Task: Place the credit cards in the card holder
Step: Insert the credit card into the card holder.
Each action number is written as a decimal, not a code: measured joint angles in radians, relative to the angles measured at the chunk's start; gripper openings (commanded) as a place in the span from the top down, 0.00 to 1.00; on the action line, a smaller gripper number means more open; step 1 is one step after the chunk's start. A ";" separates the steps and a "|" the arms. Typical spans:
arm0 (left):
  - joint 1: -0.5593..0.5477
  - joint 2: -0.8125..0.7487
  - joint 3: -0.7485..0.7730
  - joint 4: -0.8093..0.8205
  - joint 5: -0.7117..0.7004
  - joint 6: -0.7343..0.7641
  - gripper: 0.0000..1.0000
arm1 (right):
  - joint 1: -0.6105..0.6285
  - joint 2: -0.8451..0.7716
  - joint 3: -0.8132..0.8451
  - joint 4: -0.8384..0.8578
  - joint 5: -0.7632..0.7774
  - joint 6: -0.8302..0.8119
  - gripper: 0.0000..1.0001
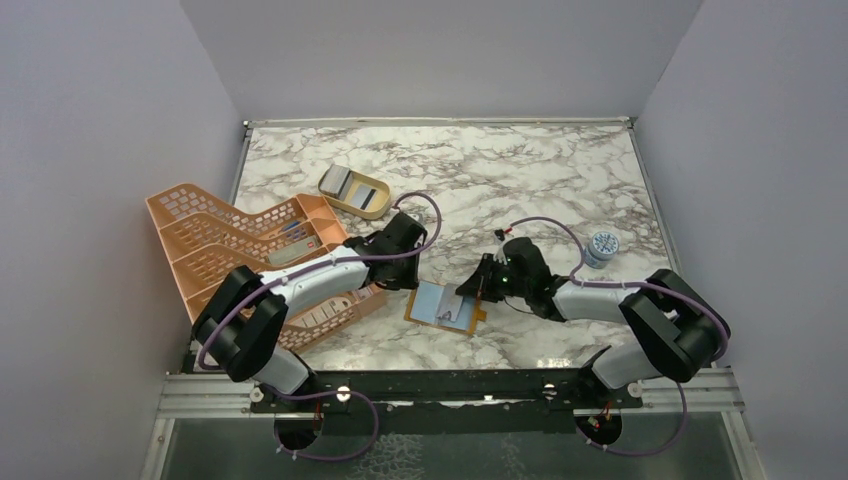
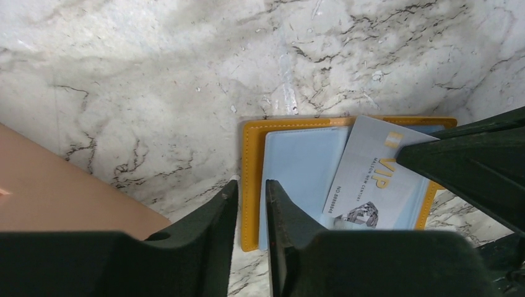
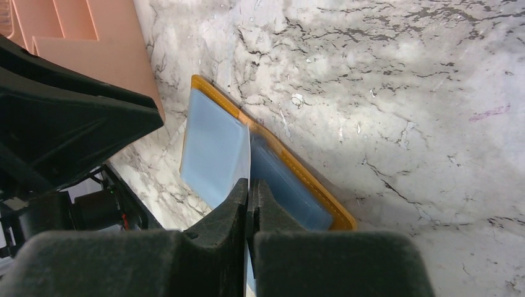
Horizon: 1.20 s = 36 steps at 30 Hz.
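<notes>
Mustard-orange folding card holder (image 1: pixel 440 303) lies open, pale grey-blue inside up, on the white marble table top (image 1: pixel 520 180). It sits near the middle of the near edge, just beside the near corner of the peach lattice plastic rack (image 1: pixel 215 235). Silvery-white credit card (image 2: pixel 371 179) printed "VIP" rests aslant across the holder's right half. Right gripper (image 3: pixel 249 184) is clenched on a thin pale edge; the left wrist view places its finger on that card's far right corner. Left gripper (image 2: pixel 251 185) hangs over the holder's left border, fingers slightly parted, nothing between them. More pale cards sit in a tan oval dish (image 1: pixel 330 180) toward the far left. Small round blue-and-white tub (image 1: pixel 602 247) stands near the right edge.
</notes>
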State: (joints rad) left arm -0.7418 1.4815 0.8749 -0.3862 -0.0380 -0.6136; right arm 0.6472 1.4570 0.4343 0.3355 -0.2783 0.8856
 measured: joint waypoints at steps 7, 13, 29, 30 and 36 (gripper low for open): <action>-0.013 0.019 -0.029 -0.006 0.018 -0.013 0.93 | 0.000 -0.012 -0.003 -0.002 0.011 0.000 0.99; -0.027 0.035 -0.034 -0.016 0.023 -0.022 0.97 | 0.000 -0.012 -0.004 -0.002 0.012 -0.001 0.99; -0.074 0.074 -0.049 0.032 0.041 -0.073 0.98 | 0.000 -0.036 -0.058 0.026 0.023 0.000 0.99; -0.075 0.074 -0.049 0.033 0.041 -0.076 0.98 | 0.000 -0.038 -0.064 0.036 0.023 0.000 0.99; -0.080 0.074 -0.051 0.040 0.041 -0.084 0.98 | 0.000 -0.046 -0.101 0.098 0.017 0.000 0.99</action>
State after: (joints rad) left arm -0.8215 1.5558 0.8234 -0.3458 0.0032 -0.6975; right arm 0.6472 1.4109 0.3328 0.4335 -0.2615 0.8852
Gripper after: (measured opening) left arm 0.022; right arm 0.012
